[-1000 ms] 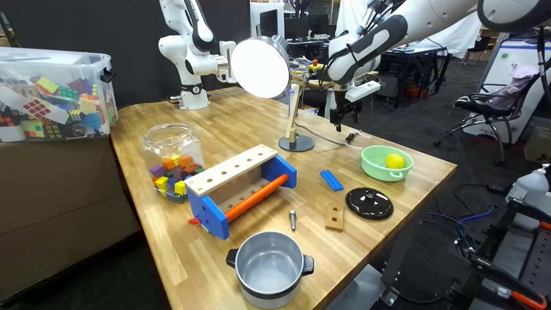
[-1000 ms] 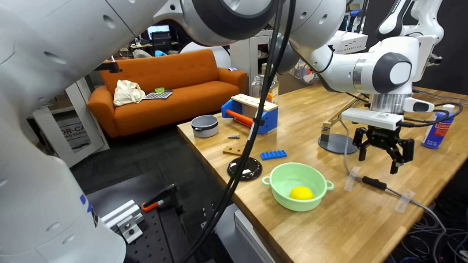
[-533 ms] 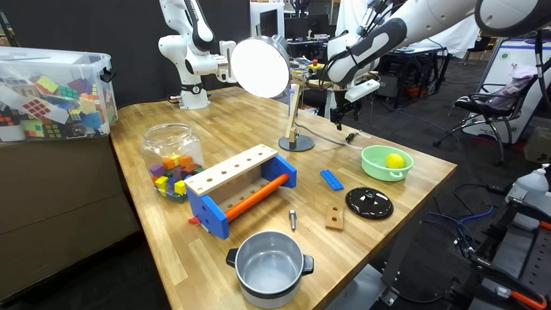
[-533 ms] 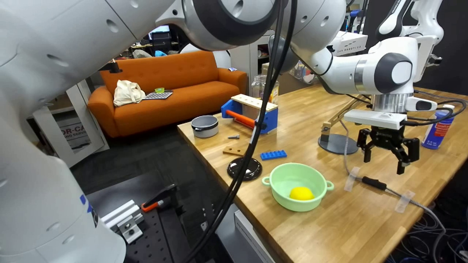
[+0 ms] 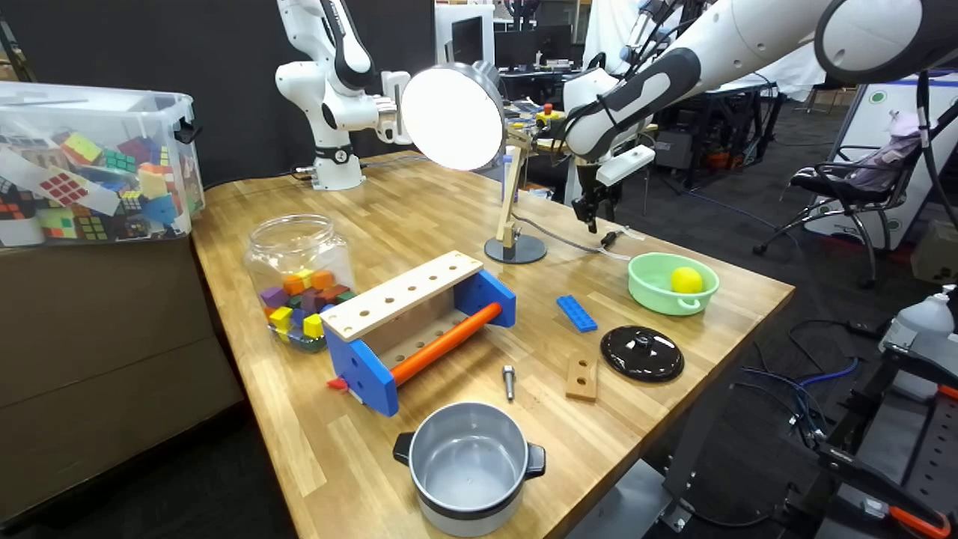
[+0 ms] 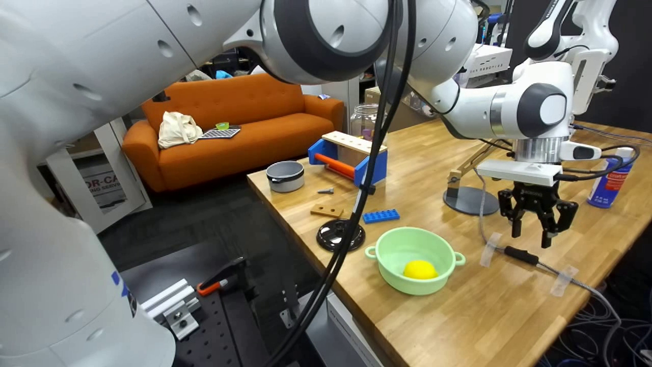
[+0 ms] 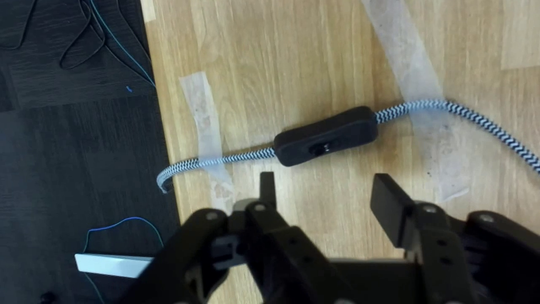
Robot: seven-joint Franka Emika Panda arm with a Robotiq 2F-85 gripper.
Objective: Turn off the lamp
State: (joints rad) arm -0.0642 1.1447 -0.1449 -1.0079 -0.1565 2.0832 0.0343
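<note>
One lit lamp (image 5: 464, 135); arm (image 6: 351, 25) hides upper part in exterior view.

There is one lamp (image 5: 455, 123), one cord switch (image 7: 327, 135), two tape strips (image 7: 205, 114), one gripper (image 7: 324, 185) with two fingers (image 7: 267, 192), one pot (image 5: 469, 453), one black lid (image 5: 636, 355), one green bowl (image 6: 407, 245), one yellow ball (image 6: 420, 270), one blue brick (image 6: 381, 216), one wooden strip (image 5: 581, 393) with two holes (image 5: 581, 381), one bolt (image 5: 509, 383), one jar (image 5: 299, 257), one blue bottle (image 6: 608, 183) and one orange sofa (image 6: 265, 135).

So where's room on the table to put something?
A big bare patch lies between the jar, lamp's base and far robot arm. It's crowded around the lid, wooden strip and blue brick. The gripper hangs near the switch.
</note>
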